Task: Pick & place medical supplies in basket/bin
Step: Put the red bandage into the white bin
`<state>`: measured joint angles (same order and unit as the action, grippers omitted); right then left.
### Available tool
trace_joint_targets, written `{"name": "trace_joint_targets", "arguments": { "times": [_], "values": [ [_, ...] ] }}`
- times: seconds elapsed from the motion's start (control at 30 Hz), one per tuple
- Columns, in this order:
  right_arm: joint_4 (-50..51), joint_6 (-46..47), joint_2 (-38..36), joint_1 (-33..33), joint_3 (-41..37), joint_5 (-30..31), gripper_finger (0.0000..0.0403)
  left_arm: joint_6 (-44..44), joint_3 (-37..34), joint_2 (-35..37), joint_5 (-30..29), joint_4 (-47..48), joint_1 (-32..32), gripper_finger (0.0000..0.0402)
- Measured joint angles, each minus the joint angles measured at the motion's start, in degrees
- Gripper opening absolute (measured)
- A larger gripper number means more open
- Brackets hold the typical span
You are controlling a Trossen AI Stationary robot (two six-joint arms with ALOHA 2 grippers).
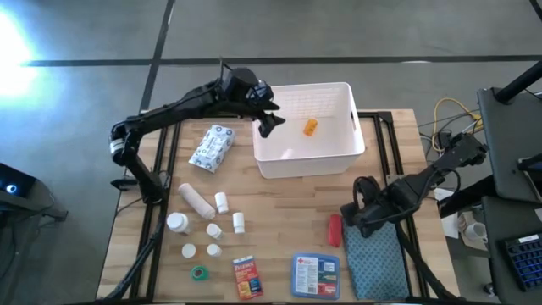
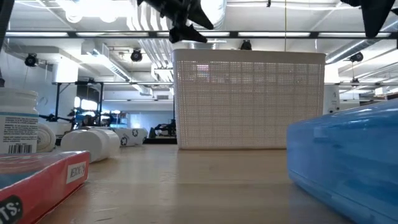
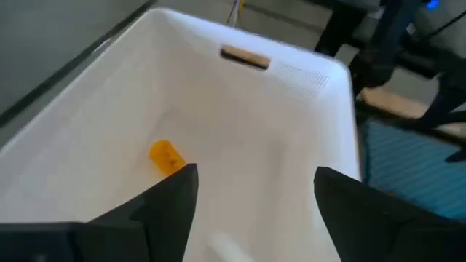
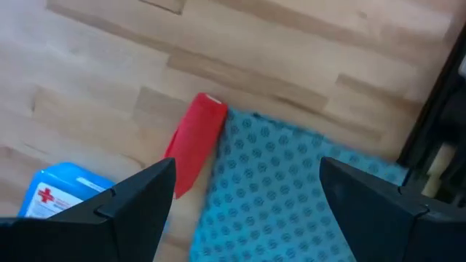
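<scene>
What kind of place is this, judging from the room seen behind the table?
Probably a robotics lab or workshop in an industrial hall. The low view shows exposed ceiling ducts and strip lights. The high view shows a wooden workbench on a concrete floor, with loose cables beside it.

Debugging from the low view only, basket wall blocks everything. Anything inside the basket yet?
Observer: Yes. A small orange item lies on the floor of the white basket, seen from above.
Operator: Where's the left gripper relative to it?
Observer: The left gripper is over the basket's left part, fingers open, nothing between them in its wrist view.
Operator: And the right arm?
Observer: The right gripper hangs open at the near right of the table, over the edge of the teal cloth mat, with the red tube lying beside that mat.
</scene>
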<state>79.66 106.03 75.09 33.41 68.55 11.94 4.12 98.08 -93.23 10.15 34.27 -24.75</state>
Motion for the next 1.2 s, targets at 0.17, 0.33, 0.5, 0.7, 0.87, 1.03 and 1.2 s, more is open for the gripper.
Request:
{"name": "trace_joint_targets", "arguments": {
  "times": [0.17, 0.33, 0.5, 0.7, 0.87, 1.03, 1.2],
  "values": [
    [-9.76, 4.67, -0.03, -0.04, -5.86, -1.93, 0.0327, -3.11, 4.59, 1.98, -0.35, 6.52, 1.44, 0.026],
    [-30.25, 7.15, 0.27, -0.23, -15.09, -2.21, 0.0327, -3.61, 5.47, 6.47, -0.26, 8.69, 3.33, 0.0261],
    [-37.99, 11.44, 3.44, -0.42, -19.49, -3.07, 0.0327, -3.56, 2.48, 11.27, -0.15, 8.38, 5.07, 0.0261],
    [-38.66, 12.65, 10.54, -1.25, -18.82, -7.12, 0.0327, -2.97, -2.23, 15.88, -0.41, 7.92, 5.22, 0.0261],
    [-38.56, 12.04, 15.76, -3.08, -15.44, -8.33, 0.0327, -1.62, -7.55, 20.02, -0.68, 6.11, 5.25, 0.0261],
    [-38.22, 9.61, 19.96, -4.97, -13.29, -11.12, 0.0327, -0.41, -14.17, 24.55, -0.93, 2.2, 5.25, 0.0261],
    [-38.11, 7.89, 22.9, -6.09, -12.59, -13.72, 0.0327, -0.31, -20.08, 29.33, -0.9, -2.07, 5.25, 0.0261]
  ]
}}
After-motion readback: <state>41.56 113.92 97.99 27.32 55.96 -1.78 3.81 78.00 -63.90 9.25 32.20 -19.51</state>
